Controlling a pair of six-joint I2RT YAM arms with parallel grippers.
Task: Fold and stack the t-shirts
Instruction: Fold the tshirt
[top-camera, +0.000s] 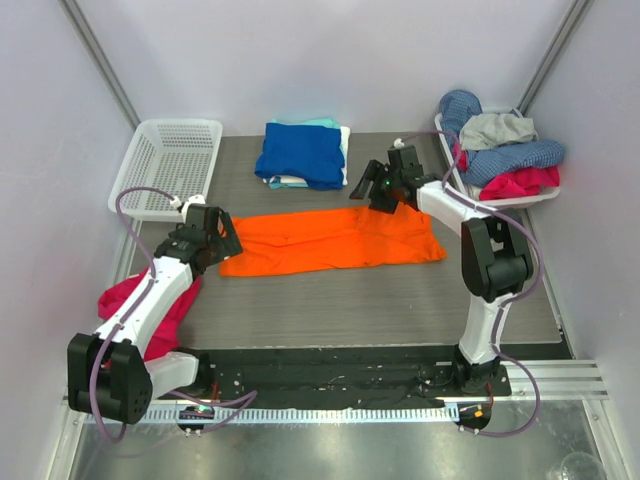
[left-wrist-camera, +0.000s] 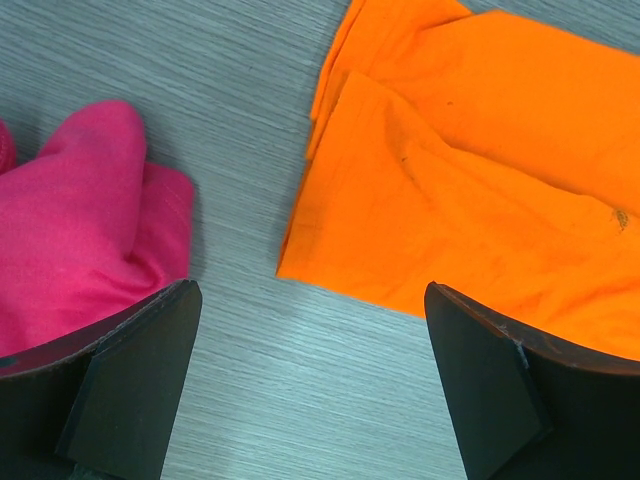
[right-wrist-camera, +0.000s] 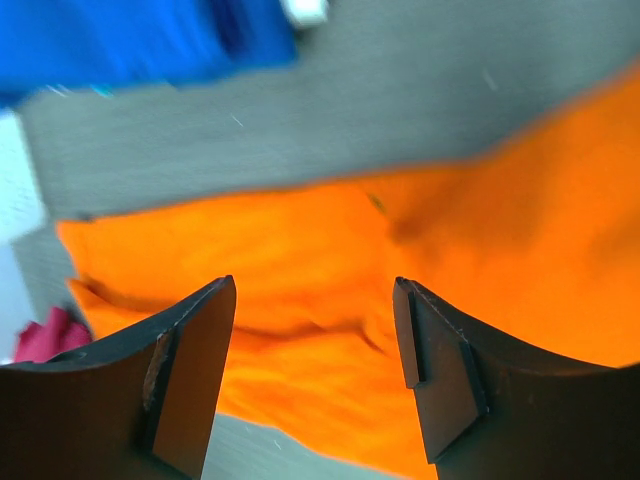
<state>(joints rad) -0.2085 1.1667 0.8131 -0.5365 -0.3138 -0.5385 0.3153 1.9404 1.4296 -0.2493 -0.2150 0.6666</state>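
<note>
Orange t-shirt (top-camera: 335, 242), far edge partly hidden beneath spread right gripper (right-wrist-camera: 315, 320); left gripper (left-wrist-camera: 310, 330) likewise spread.

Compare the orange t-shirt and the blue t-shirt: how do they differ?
The orange t-shirt lies as a long strip; the blue t-shirt is folded into a compact rectangle. The orange t-shirt rests on the table; the blue t-shirt tops pale folded shirts. Both are plain cloth.

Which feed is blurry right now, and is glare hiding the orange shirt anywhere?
Right wrist view: smeared, the orange shirt and blue shirt have soft edges. Left wrist view: sharp, cloth specks and table grain readable. Top view: even light, no glare on the shirt; only the metal strip at the near edge shines.
</note>
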